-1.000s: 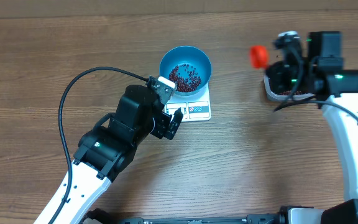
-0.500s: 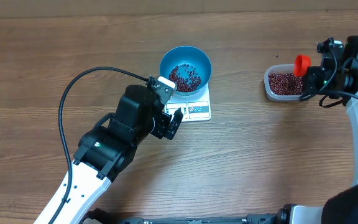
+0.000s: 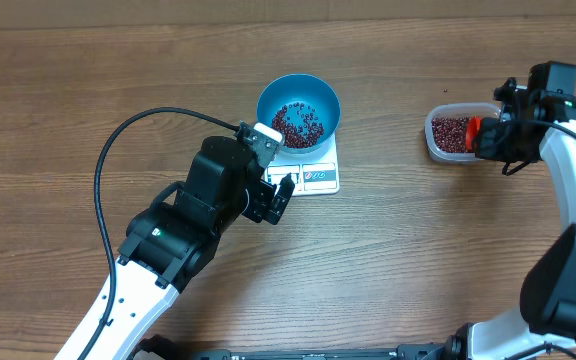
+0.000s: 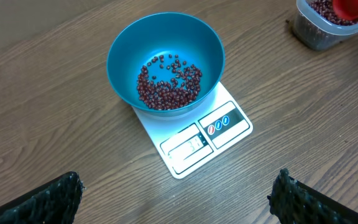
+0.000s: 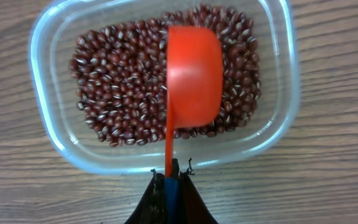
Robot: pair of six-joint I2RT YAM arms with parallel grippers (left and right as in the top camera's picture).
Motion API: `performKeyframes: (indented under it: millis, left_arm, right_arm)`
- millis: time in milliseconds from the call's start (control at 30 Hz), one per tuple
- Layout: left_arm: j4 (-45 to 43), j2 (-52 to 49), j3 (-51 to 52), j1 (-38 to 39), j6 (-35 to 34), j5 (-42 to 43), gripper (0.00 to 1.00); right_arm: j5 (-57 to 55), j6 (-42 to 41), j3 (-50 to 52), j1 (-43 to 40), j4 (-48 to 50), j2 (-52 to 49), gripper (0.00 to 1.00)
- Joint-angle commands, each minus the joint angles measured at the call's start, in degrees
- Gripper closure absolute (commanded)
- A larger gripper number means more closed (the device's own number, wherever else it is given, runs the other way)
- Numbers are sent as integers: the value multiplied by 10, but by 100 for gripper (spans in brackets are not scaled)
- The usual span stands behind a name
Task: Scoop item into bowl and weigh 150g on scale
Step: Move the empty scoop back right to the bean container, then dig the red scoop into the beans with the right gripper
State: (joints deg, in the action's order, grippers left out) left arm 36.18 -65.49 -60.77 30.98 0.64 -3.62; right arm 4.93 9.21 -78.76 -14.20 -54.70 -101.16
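The light blue bowl (image 3: 266, 98) stands on the white scale (image 3: 320, 178) and holds a shallow layer of dark red beans (image 3: 298, 122). The left wrist view shows the same bowl (image 4: 123, 56), beans (image 4: 166, 87) and scale (image 4: 211, 134). My left gripper (image 3: 273, 172) hovers just in front of the scale. It is open, with nothing between its fingertips (image 4: 61, 194). My right gripper (image 5: 169, 175) is shut on the handle of a red scoop (image 5: 194, 74). The scoop is turned on its side over the beans (image 5: 117, 93) in the clear tub (image 5: 42, 124). Its inside is hidden.
The clear tub (image 3: 438, 140) sits at the right of the wooden table, with the red scoop (image 3: 473, 127) and my right gripper (image 3: 488, 138) at its right end. A black cable (image 3: 128, 130) loops from my left arm across the table's left side.
My right arm carried the scoop from the air left of the tub, across to the right, and down into the tub. The left arm, bowl and scale have not moved.
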Motion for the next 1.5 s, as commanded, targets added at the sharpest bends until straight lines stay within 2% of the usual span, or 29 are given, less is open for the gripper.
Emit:
performKeyframes:
  millis: [0,767,1467]
  left_arm:
    - [0,-1,2,-2,11,1,0]
    - [0,-1,2,-2,11,1,0]
    - [0,-1,2,-2,11,1,0]
  right_arm:
    - [-23,-4,-14,0,-2,-20,96]
    - [159,-2,12,13,3,-25,96]
    - [205,-3,15,12,12,-25,96]
